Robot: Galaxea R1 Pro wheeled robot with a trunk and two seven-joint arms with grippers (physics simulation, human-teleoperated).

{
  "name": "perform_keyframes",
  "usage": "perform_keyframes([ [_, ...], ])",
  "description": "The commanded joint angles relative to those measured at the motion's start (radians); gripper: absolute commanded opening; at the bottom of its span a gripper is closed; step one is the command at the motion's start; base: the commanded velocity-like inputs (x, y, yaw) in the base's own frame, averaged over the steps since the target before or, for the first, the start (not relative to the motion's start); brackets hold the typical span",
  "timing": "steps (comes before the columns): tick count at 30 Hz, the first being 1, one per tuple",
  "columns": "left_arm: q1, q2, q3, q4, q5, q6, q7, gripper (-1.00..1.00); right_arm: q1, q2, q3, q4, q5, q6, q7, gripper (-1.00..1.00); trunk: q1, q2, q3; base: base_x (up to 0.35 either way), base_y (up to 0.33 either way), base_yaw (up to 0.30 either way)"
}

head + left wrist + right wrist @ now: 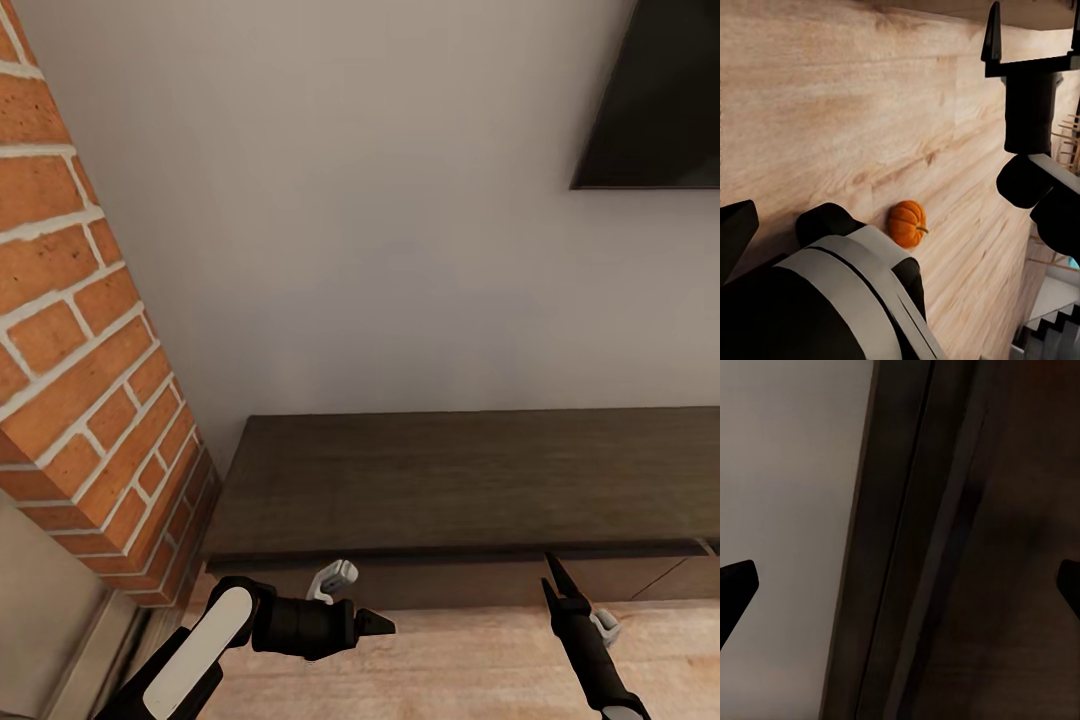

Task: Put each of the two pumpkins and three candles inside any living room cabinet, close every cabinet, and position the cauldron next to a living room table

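Unlabelled pumpkin [907, 223] on floor [832, 112]

Right wrist view: you are looking along the right gripper [900, 589] with its two dark fingertips [736, 585] at opposite edges of the frame, set wide apart, nothing between them. Ahead of them is the cabinet [1005, 547], dark brown wood, seen very close. Its edge runs as long parallel bands and a thin seam. On the other side of that edge is the pale wall [787, 472], plain and unmarked.
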Motion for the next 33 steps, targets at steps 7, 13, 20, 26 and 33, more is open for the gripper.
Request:
perform_keyframes([
  [7,-0.001,0.001,-0.002,-0.001,0.011,0.0,0.01,1.0,-0.001,0.0,0.003,0.001,-0.01,0.006,0.004,1.0,0.0,0.0,-0.001,0.056,0.0,0.0],
  [13,-0.001,0.001,-0.002,-0.002,0.01,0.0,0.01,1.0,-0.001,0.0,0.003,0.001,-0.009,0.006,0.004,1.0,0.0,0.0,-0.001,0.022,0.0,0.0],
  [20,-0.001,0.001,-0.001,-0.003,0.01,0.0,0.01,1.0,-0.001,0.0,0.001,0.006,-0.011,-0.005,0.001,1.0,0.0,0.0,-0.001,0.012,0.0,0.0],
  [26,-0.001,0.002,0.003,-0.004,0.011,0.0,0.01,1.0,-0.001,0.0,0.002,0.01,-0.01,-0.009,-0.013,1.0,0.008,-0.014,-0.007,0.0,0.0,0.0],
  [33,-0.001,0.002,0.003,-0.004,0.011,0.0,0.01,1.0,-0.001,0.0,0.004,0.009,-0.009,-0.011,-0.015,1.0,0.027,-0.049,-0.023,0.0,0.0,0.0],
])
